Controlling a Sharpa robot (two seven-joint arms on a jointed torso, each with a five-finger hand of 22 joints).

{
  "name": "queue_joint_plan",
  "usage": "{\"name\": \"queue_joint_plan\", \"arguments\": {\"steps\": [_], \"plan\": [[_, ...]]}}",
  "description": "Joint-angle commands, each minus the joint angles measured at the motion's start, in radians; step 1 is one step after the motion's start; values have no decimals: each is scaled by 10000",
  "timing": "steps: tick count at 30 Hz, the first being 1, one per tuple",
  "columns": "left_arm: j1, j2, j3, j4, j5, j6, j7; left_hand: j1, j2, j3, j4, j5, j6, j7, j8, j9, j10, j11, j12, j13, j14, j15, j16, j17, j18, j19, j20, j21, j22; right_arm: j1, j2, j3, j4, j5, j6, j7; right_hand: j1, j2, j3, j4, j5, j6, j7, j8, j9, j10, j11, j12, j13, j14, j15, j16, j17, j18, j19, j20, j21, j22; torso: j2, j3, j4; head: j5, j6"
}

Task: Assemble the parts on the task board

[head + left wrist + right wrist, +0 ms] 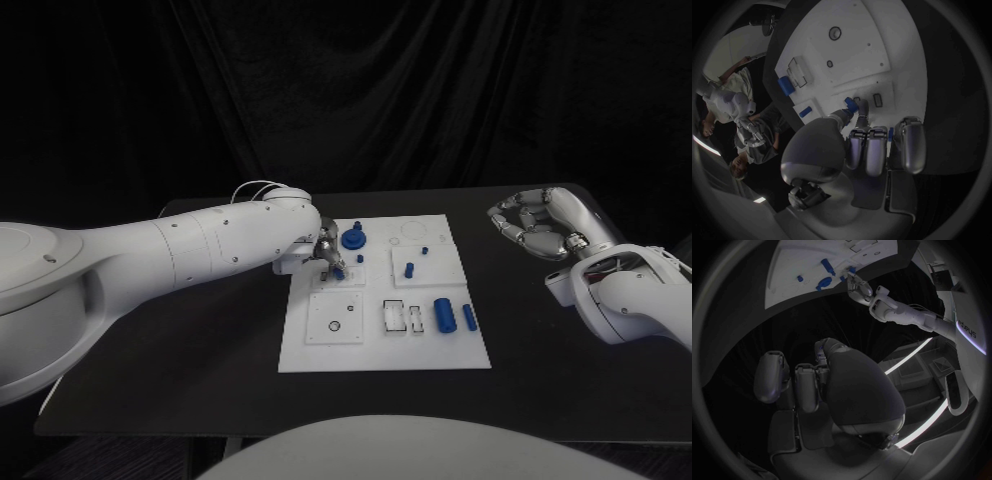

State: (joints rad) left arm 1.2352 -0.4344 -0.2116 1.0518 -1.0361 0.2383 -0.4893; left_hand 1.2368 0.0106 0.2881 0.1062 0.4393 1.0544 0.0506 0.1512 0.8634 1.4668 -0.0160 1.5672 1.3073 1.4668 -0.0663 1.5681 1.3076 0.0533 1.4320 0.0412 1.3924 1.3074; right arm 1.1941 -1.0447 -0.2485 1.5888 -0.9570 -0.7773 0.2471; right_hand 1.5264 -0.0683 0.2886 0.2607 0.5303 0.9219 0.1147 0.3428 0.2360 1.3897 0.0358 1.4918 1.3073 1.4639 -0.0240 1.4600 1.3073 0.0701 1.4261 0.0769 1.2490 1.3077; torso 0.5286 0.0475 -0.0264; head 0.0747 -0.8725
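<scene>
The white task board [378, 352] lies in the middle of the black table. My left hand [329, 250] is over the board's left edge and pinches a small blue part [336, 270] just above the board. In the left wrist view that blue part [852, 105] sits between the thumb and a finger of the left hand [873, 145]. A round blue knob [355, 239], a small blue peg [410, 269] and two blue cylinders [444, 312] are on the board. My right hand [534, 225] hangs off the board's right side with its fingers curled in on nothing; the right hand [817, 385] looks the same in its wrist view.
Square white plates with holes and slots [335, 318] are set into the board's near half. Bare black table [534, 370] lies on both sides of the board. A dark curtain hangs behind the table.
</scene>
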Motion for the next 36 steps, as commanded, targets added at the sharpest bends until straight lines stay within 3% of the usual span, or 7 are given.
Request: {"name": "queue_joint_plan", "arguments": {"steps": [1, 3, 17, 25, 30, 36], "plan": [[-20, -132, 8, 201, 781, -586, 166, -65, -116, 432, -321, -62, 5, -48, 66, 34, 1040, -96, 36, 2635, 1040, -82, 27, 2632, -8, 52, -16, 43, 1459, -18, -11, 8, -10, -18, 31, -178, 3, -62, 66, -10, 63, -56, -9, 37, -13, -28, -4, -50, 536, 581, -71, -45, 1605, 49, -17, 2, -42, 1634, -3, 3, -1, 17, -1], [-20, -242, 7, 321, 843, -817, 168, -196, -146, 536, -348, -290, 3, -51, 96, 67, 1040, -99, 36, 2635, 1040, -83, 27, 2632, -7, 52, -18, 32, 1461, -18, -8, 8, -22, -18, 31, -179, 3, -62, 66, -10, 63, -56, -9, 37, -13, -28, -4, -50, 536, 581, -71, -45, 1605, 49, -17, 2, -42, 1634, -2, 3, -2, 23, -1], [-21, -986, 6, 1201, 943, -2361, 260, -403, -174, 659, -343, -414, -45, -43, 119, 108, 1040, -87, 36, 2635, 1040, -78, 27, 2632, 32, -43, -17, -111, 1380, -18, -10, 8, -49, -18, 14, -177, 6, -74, 77, -20, 93, -67, -4, 39, -16, -48, -1, -59, 513, 574, -70, -60, 1591, 59, -37, 1, -90, 1620, -2, 1, 6, 16, -1], [-41, -1672, 5, 2145, 774, -4174, 921, -425, -214, 740, -391, -348, -34, -66, 194, 178, 1040, -93, 36, 2635, 1040, -76, 27, 2632, 46, -79, -14, -167, 1353, -20, -48, 8, -53, -18, -22, -145, 0, -90, 80, -24, 108, -91, 4, 31, -22, -64, 5, -67, 496, 568, -68, -75, 1578, 65, -49, 1, -119, 1611, -2, -2, 1, 15, -1], [-272, -2077, 4, 2627, 111, -5398, 1297, -523, -270, 757, -356, -368, -39, -66, 272, 252, 1040, -93, 36, 2635, 1040, -75, 27, 2632, 46, -81, -13, -176, 1357, -22, -67, 8, -73, -18, -37, -131, -4, -102, 83, -26, 115, -109, 11, 25, -27, -75, 9, -72, 485, 561, -65, -88, 1566, 70, -60, 2, -143, 1604, 2, 2, 3, -1, -1], [-740, -2455, 4, 3059, -237, -7291, 2086, -511, -363, 786, -376, -388, -96, -82, 321, 312, 1040, -102, 36, 2635, 1040, -80, 27, 2632, 51, -92, -14, -197, 1352, -24, -107, 8, -58, -18, -69, -104, -7, -109, 85, -27, 120, -118, 14, 23, -30, -86, 12, -77, 474, 558, -63, -93, 1561, 75, -72, 3, -169, 1597, -3, 3, -2, -53, -1]]}}
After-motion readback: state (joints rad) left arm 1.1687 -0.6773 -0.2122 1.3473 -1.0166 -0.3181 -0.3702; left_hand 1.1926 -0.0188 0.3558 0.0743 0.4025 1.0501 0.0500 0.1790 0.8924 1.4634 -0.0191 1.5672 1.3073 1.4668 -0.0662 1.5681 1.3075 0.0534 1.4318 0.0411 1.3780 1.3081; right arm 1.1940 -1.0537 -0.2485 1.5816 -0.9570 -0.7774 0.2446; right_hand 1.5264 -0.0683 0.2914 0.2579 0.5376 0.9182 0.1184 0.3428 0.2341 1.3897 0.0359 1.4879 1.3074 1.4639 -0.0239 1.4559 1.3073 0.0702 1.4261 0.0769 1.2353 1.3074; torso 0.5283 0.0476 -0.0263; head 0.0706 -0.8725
